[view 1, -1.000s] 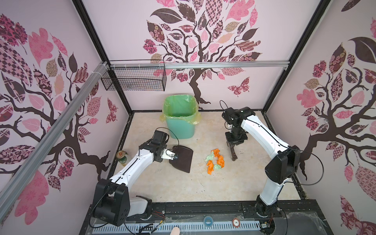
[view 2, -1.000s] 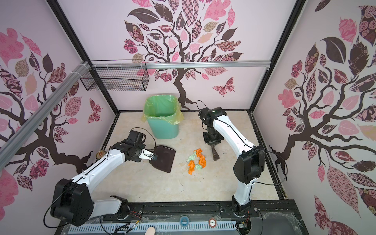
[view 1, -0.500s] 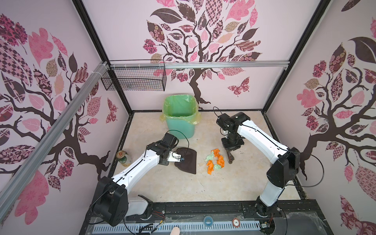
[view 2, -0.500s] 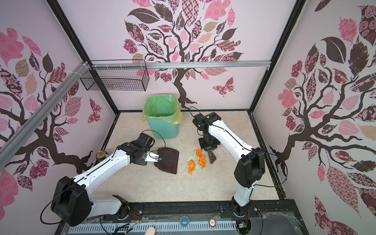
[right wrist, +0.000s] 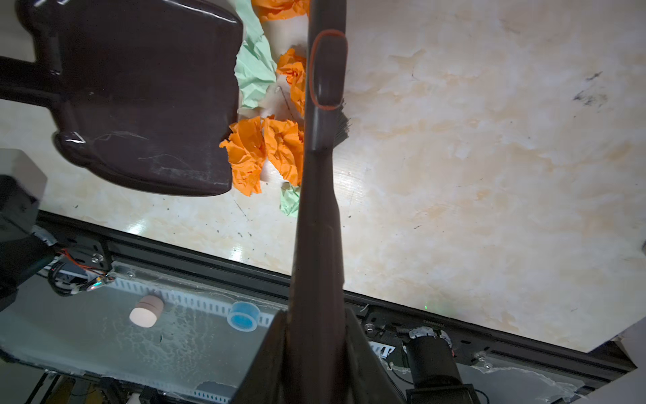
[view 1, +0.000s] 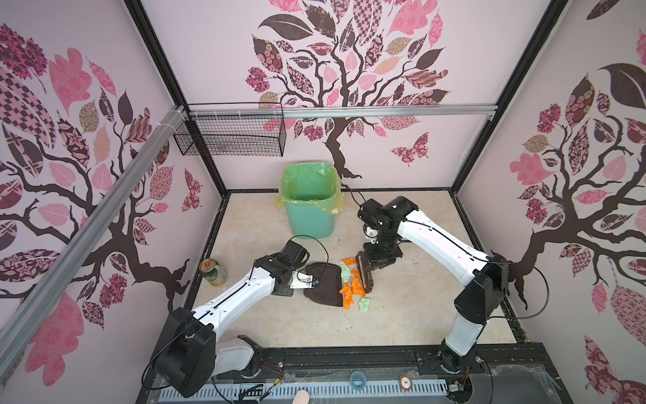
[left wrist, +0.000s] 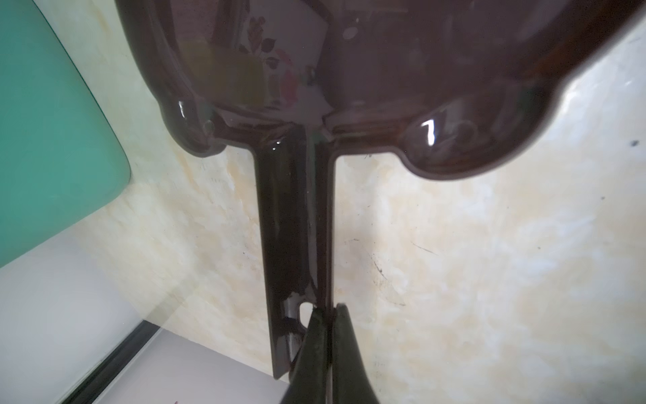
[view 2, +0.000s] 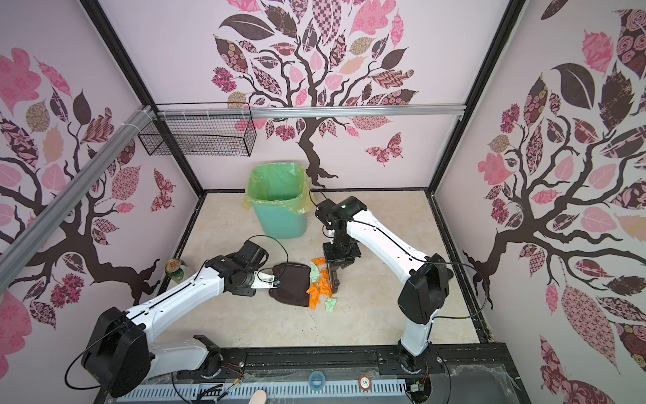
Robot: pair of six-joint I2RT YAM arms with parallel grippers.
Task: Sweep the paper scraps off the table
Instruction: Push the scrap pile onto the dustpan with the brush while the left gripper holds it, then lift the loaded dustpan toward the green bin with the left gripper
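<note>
Right now the left claw is pinched tight on the end of the dustpan's thin handle, just beside the small hanging hole. The dark brown dustpan sits near the middle of the table, with its open lip turned toward the right arm. The right claw is clamped around the handle of a dark brown brush. The brush head is down at the table, just across from the dustpan's lip.

The paper scraps lie bunched in the narrow strip between that lip and the brush. They are orange and pale green crumpled wads. In the right wrist view several orange ones press against the side of the brush, and a green one and an orange one touch the dustpan's lip. One green wad lies a little apart from the bunch, off the dustpan's corner on the side toward the table's front edge. Dark bristles show on the side of the brush head turned away from the paper.

Behind the dustpan, near the back wall, stands a green bin with a yellowish liner. A drink can stands at the table's left edge.
</note>
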